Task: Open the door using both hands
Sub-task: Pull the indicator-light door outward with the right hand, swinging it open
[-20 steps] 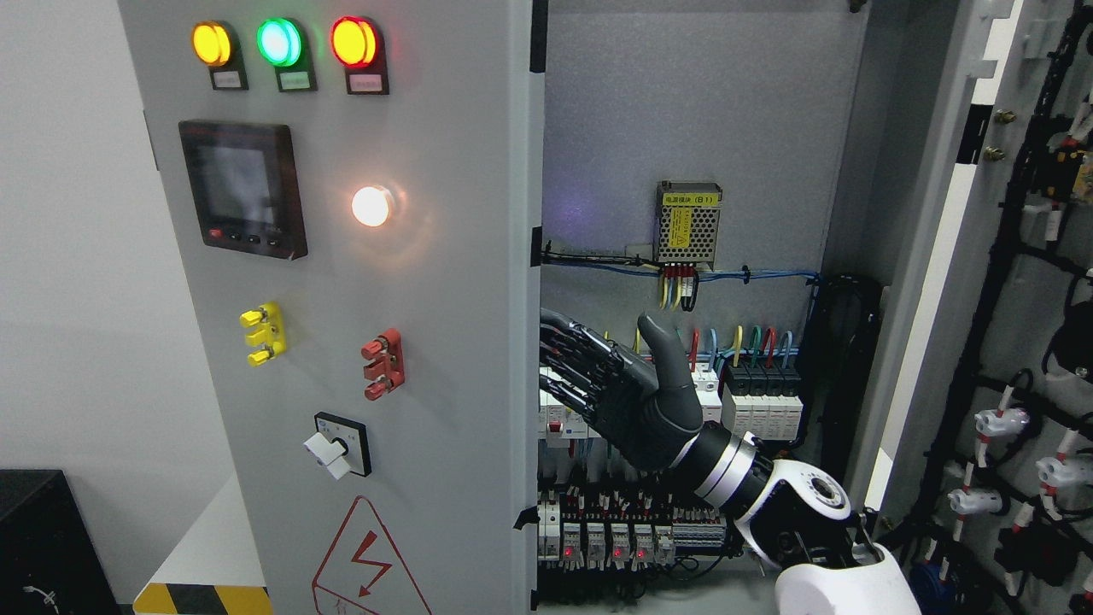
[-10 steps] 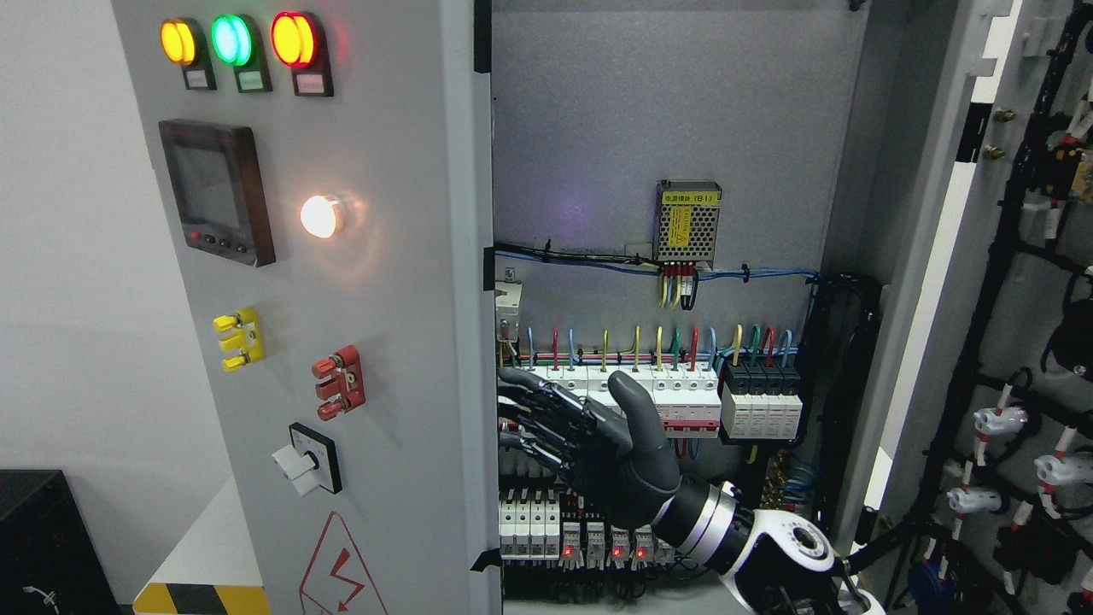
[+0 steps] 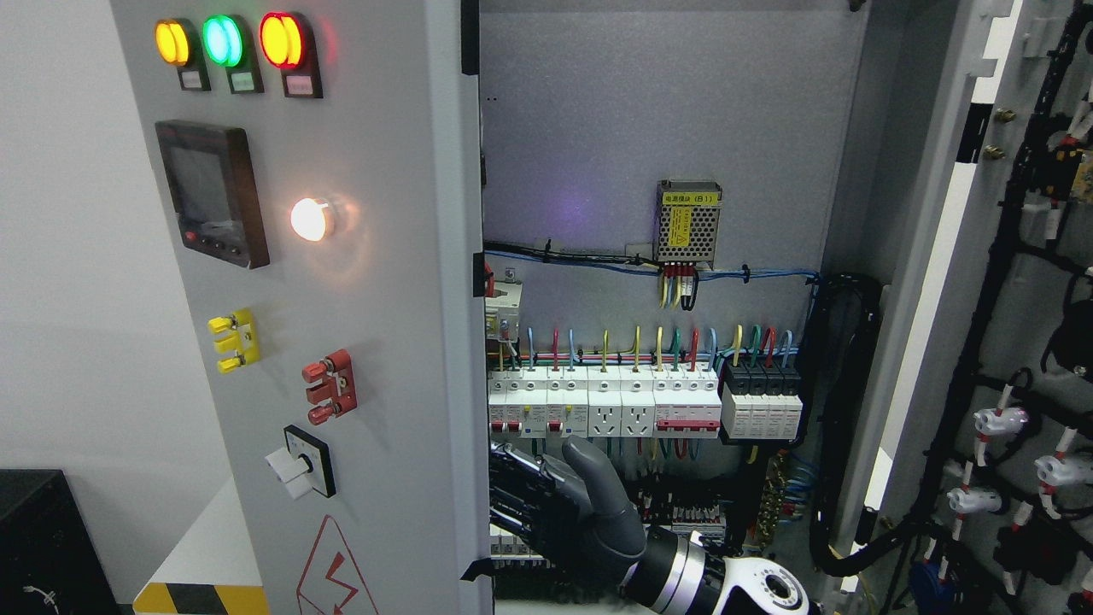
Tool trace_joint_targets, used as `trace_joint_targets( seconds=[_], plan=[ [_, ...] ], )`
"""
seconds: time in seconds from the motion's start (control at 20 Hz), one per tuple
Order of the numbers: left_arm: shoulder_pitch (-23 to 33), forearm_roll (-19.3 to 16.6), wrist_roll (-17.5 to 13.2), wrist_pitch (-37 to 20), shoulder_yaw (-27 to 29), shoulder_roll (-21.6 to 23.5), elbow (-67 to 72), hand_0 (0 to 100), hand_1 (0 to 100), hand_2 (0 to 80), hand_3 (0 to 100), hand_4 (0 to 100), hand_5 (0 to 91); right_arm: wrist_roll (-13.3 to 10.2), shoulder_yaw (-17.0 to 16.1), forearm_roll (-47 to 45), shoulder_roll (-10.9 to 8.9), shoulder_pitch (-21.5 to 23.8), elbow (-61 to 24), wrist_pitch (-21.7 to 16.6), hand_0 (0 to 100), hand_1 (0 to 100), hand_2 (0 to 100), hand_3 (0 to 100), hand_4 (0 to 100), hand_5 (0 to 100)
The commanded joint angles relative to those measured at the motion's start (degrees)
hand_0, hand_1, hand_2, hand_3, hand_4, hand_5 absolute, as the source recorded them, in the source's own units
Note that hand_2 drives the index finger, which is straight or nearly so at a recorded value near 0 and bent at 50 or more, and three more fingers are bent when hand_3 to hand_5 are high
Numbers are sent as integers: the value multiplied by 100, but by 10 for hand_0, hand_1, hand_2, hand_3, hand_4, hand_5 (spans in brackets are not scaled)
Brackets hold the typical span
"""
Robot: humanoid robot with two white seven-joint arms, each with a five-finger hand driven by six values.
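The tall grey sheet-metal cabinet door [image 3: 376, 342] stands at picture left, swung partly outward, with its free edge facing the cabinet interior. It is judged to be stiff and moderately heavy, weighted further by its fittings, and smooth-painted, so a flat push may slip; hold is best taken along the folded free edge, clear of the wiring. A second grey door [image 3: 939, 256] stands open at picture right. The black-fingered robot right hand [image 3: 564, 512] is seen low against the inner side of the left door's edge, fingers extended and relaxed, gripping nothing; actual contact cannot be confirmed. The left hand is not in view. One dark-framed display panel [image 3: 212, 192] is counted, then one perforated metal power supply [image 3: 688, 224], three round indicator lamps [image 3: 224, 40] (amber, green, red), one lit white lamp [image 3: 309, 219], and one white-handled rotary switch [image 3: 299, 465].
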Motion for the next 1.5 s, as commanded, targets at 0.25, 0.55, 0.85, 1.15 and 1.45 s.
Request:
trace_joint_targets(
  seconds=[0.25, 0.55, 0.85, 1.15, 1.45],
  plan=[
    [0, 0, 16, 2, -6, 0, 97, 0, 0, 0, 0, 0, 0, 3, 756, 1, -237, 444, -844, -10, 0, 0, 0, 0, 0, 0],
    [0, 0, 25, 2, 3, 0, 105, 0, 0, 0, 0, 0, 0, 3, 1011, -8, -298, 480, -1055, 25, 0, 0, 0, 0, 0, 0],
    [0, 0, 16, 2, -6, 0, 97, 0, 0, 0, 0, 0, 0, 3, 1126, 1, -298, 480, -1152, 34, 0, 0, 0, 0, 0, 0],
    [0, 0, 16, 2, 3, 0, 97, 0, 0, 0, 0, 0, 0, -41, 1486, 62, -290, 453, -1152, 34, 0, 0, 0, 0, 0, 0],
    [0, 0, 16, 2, -6, 0, 97, 0, 0, 0, 0, 0, 0, -58, 1618, 98, -167, 427, -1091, 34, 0, 0, 0, 0, 0, 0]
  ],
)
